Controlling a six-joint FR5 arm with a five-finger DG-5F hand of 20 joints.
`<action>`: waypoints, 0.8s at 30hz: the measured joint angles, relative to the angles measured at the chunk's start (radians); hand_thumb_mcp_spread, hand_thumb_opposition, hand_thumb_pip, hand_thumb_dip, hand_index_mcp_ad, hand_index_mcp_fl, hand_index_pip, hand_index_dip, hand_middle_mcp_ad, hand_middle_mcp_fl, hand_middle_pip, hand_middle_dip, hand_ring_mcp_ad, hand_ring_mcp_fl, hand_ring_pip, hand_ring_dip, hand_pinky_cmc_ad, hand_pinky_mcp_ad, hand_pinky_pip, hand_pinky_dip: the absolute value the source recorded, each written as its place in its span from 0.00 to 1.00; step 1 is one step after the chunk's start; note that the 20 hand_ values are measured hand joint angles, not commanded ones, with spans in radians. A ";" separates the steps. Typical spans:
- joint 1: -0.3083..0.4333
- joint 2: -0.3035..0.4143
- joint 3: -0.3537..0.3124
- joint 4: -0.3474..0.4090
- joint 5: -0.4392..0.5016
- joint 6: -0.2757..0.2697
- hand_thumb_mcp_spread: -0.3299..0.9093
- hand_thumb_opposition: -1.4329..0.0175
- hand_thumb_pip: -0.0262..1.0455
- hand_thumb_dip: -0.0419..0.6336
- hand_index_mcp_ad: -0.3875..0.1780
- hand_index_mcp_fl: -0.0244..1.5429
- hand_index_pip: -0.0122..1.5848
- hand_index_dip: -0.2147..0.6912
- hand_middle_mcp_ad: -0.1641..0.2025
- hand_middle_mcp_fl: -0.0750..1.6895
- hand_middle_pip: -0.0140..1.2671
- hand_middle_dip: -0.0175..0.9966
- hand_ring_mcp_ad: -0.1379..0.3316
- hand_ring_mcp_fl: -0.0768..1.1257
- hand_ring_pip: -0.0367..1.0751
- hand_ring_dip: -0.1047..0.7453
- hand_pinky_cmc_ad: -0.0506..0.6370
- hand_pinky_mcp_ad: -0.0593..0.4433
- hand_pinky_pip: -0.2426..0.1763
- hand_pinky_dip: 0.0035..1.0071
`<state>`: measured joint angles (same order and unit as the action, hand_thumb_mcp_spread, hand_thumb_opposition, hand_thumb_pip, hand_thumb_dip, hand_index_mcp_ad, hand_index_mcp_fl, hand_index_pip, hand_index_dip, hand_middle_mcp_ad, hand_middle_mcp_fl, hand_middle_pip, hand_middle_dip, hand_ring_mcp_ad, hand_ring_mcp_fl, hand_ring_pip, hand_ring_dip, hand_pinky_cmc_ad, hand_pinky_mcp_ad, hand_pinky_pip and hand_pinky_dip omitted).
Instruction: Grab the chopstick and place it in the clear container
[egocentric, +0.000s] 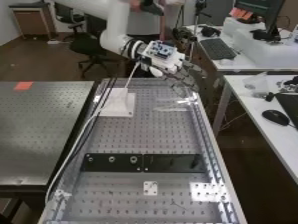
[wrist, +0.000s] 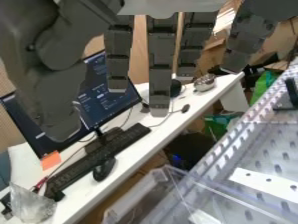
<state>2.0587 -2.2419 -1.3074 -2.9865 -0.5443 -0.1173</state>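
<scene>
In the high view the dark grey hand (egocentric: 181, 77) is over the bench's far right corner, its fingers extended and spread. The clear container (egocentric: 171, 104) appears as faint transparent edges on the bench's far end, close below the fingers. Straight fingers and the thumb of the hand (wrist: 159, 65) hang apart in the wrist view, with nothing held between them. Clear plastic walls of the container (wrist: 179, 197) show there, beside the bench's perforated edge. I cannot make out a chopstick.
A white base block (egocentric: 118, 104) with cables stands left of the container. Black plates (egocentric: 143, 163) cross the perforated bench. Metal rails (egocentric: 207, 135) run along its side. A white desk (egocentric: 256, 105) stands to the right, with a mouse (wrist: 104, 169) and keyboard (wrist: 100, 156).
</scene>
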 joint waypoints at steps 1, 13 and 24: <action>-0.001 0.014 -0.011 0.018 -0.005 -0.024 0.45 0.49 0.57 0.42 0.35 0.25 0.05 0.50 0.61 0.32 0.09 0.50 0.44 0.16 0.10 0.63 0.64 0.71 0.32 0.22; -0.081 0.188 -0.151 0.137 -0.335 -0.257 0.41 0.53 0.56 0.26 0.35 0.20 0.05 0.64 0.61 0.17 0.09 0.44 0.48 0.09 0.11 0.54 0.68 0.74 0.37 0.22; -0.226 0.265 -0.142 0.066 -0.683 -0.467 0.32 0.56 0.55 0.12 0.35 0.16 0.04 0.60 0.60 0.09 0.09 0.34 0.48 0.08 0.10 0.42 0.68 0.74 0.39 0.18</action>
<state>1.8328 -1.9767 -1.4495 -2.9207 -1.2275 -0.5845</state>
